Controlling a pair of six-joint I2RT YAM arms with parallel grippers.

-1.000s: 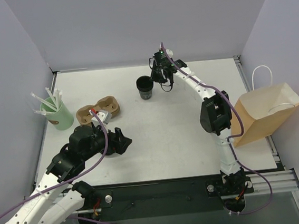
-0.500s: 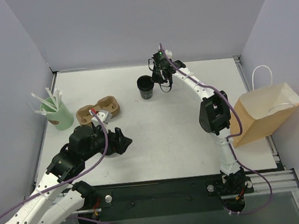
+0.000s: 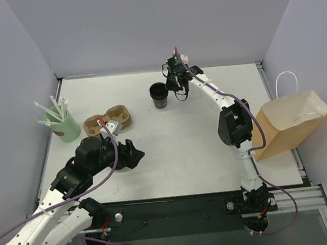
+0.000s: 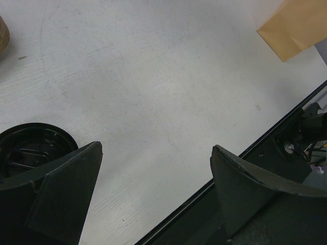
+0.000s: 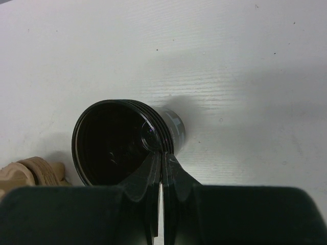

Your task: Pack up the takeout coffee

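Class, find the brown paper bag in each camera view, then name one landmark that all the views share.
Top external: the brown paper bag is at the right, against the table's right edge.
Left wrist: only a corner of the bag shows, in the top right.
Right wrist: not in view.
Shared landmark: the white table, which fills much of every view.

Looking from above, I saw the right gripper (image 3: 180, 93) reaching far out over the worktop (image 3: 178, 156). Its fingers were together, just beside the rim of a black stack of cups (image 3: 158, 96); I could not tell if they touched it. The left gripper (image 3: 134, 151) hung near the front left, fingers wide apart. A brown cup carrier (image 3: 108, 120) lay just right of a mint-green cup of white straws (image 3: 63, 126). A brown paper bag (image 3: 291, 123) stood at the right edge.
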